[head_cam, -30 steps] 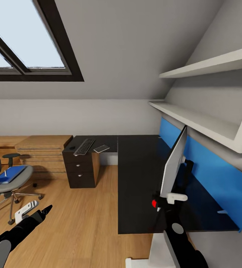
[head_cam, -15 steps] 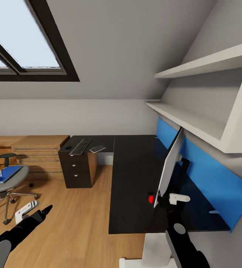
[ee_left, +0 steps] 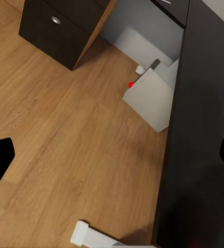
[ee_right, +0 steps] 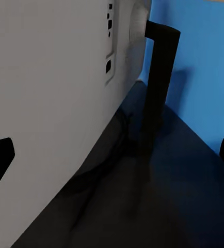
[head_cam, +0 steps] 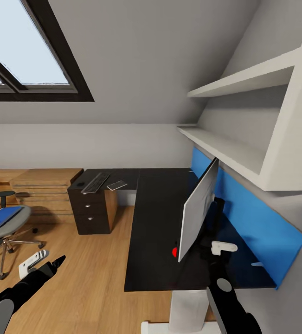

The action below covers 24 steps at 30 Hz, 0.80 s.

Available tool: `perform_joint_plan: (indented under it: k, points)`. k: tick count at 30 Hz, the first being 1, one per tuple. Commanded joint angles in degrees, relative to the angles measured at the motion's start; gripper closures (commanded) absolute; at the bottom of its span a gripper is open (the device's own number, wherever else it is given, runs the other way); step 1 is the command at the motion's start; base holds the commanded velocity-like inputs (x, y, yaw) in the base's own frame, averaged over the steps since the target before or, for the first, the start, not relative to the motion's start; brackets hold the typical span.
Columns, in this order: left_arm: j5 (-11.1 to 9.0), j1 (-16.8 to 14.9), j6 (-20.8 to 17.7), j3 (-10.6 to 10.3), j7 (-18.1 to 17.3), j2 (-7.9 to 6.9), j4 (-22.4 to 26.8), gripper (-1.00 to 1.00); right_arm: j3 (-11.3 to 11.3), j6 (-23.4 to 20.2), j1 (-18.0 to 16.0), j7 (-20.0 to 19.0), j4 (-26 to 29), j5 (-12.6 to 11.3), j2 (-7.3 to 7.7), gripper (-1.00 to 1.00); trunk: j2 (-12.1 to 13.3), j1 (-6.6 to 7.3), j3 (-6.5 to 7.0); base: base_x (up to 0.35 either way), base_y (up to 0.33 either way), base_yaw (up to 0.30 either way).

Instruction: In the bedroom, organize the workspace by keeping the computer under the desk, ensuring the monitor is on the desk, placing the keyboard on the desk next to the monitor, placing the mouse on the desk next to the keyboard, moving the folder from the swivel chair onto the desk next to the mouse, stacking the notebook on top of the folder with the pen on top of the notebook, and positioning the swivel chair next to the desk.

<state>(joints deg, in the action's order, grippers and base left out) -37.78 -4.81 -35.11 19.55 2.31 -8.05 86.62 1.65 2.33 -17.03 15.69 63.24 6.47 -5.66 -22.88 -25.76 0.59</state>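
Right gripper (head_cam: 218,253) spread open, empty, just behind monitor (head_cam: 197,211) on desk (head_cam: 155,232); left gripper (head_cam: 41,264) open too — best to back off gently, avoiding stand

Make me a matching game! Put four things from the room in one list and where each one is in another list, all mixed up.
Things:
1. monitor
2. keyboard
3. folder
4. computer

Places:
A. on the swivel chair seat
B. on the floor under the desk
C. standing on the desk by the blue wall panel
D. flat on the desk above the drawers

Pairs: 1-C, 2-D, 3-A, 4-B
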Motion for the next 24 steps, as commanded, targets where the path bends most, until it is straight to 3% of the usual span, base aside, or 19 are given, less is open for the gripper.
perform_joint_plan:
  k: [1,12,24]
  points:
    - [-0.54,-0.02,-0.31,0.05,0.24,0.00,0.04,-1.00,0.11,0.07,-0.02,0.09,-0.04,0.61,-0.05,-1.00,-0.04,-0.02,-0.02,0.000,-0.009,0.000]
    - [-0.54,-0.02,-0.31,0.05,0.24,-0.02,0.04,-1.00,-0.37,0.20,-0.02,-0.02,-0.04,0.62,-0.05,-1.00,-0.04,-0.02,-0.02,-0.067,0.054,0.000]
    - [-0.54,-0.02,-0.31,0.05,0.24,-0.02,0.04,-1.00,-0.56,0.21,-0.02,-0.11,-0.04,0.57,-0.18,-1.00,-0.04,-0.02,-0.02,-0.146,0.259,0.000]
